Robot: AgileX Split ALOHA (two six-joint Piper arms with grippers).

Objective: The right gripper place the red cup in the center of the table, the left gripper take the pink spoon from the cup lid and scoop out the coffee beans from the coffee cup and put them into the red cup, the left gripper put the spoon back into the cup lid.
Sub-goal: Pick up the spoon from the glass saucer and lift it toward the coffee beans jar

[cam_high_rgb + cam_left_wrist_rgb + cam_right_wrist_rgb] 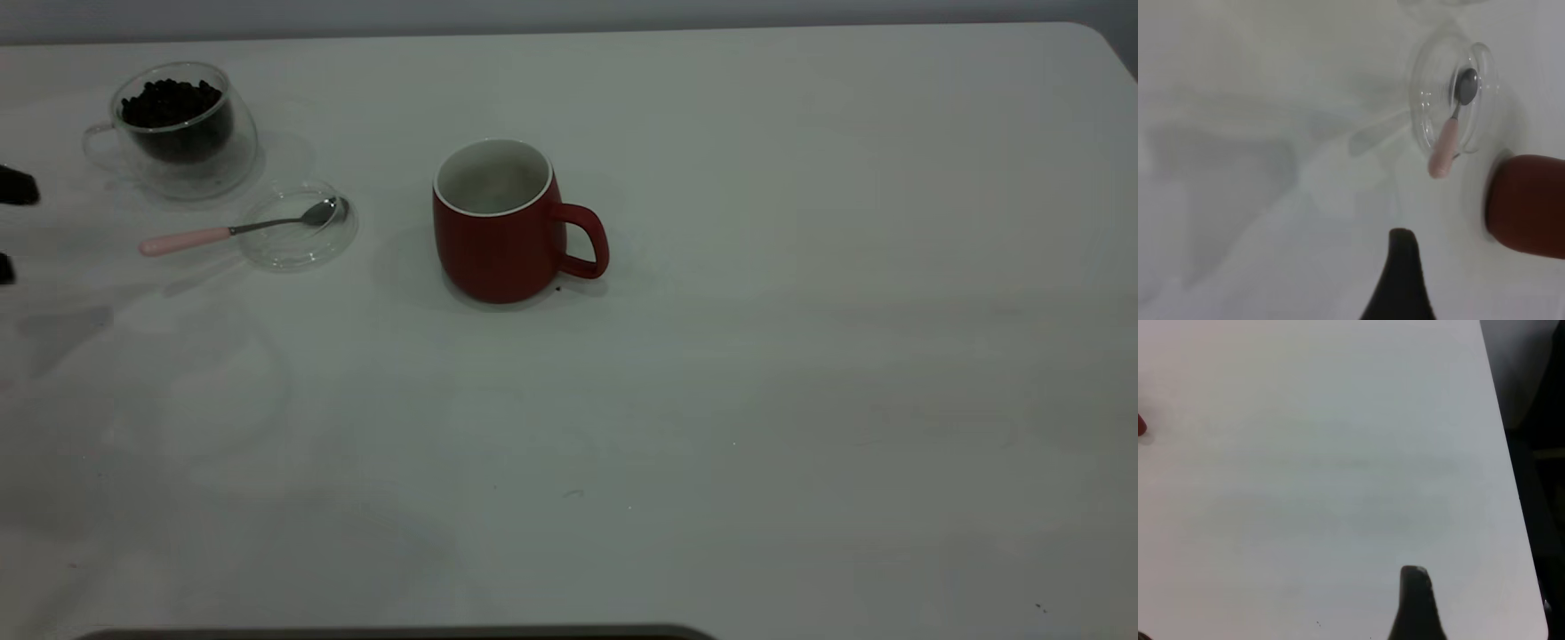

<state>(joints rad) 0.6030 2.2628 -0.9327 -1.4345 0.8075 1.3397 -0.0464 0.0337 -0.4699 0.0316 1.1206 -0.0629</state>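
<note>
Toward the desk's (800, 400) far left corner, we see the light, slippery pink-handled metal teaspoon (233, 229) resting across the fragile clear glass lid (298, 227), best pinched by its overhanging handle; the left gripper's jaws are fully open, the right's nearly so.

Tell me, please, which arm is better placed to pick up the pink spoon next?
Left. The left claw sits at the table edge near the pink spoon, whose bowl lies in the cup lid; the right arm is out of the exterior view.

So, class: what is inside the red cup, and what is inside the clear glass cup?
The red cup shows only its bare white inside; its bottom is hidden by the wall. The coffee cup holds a heap of coffee beans; anything beneath the heap is covered.
</note>
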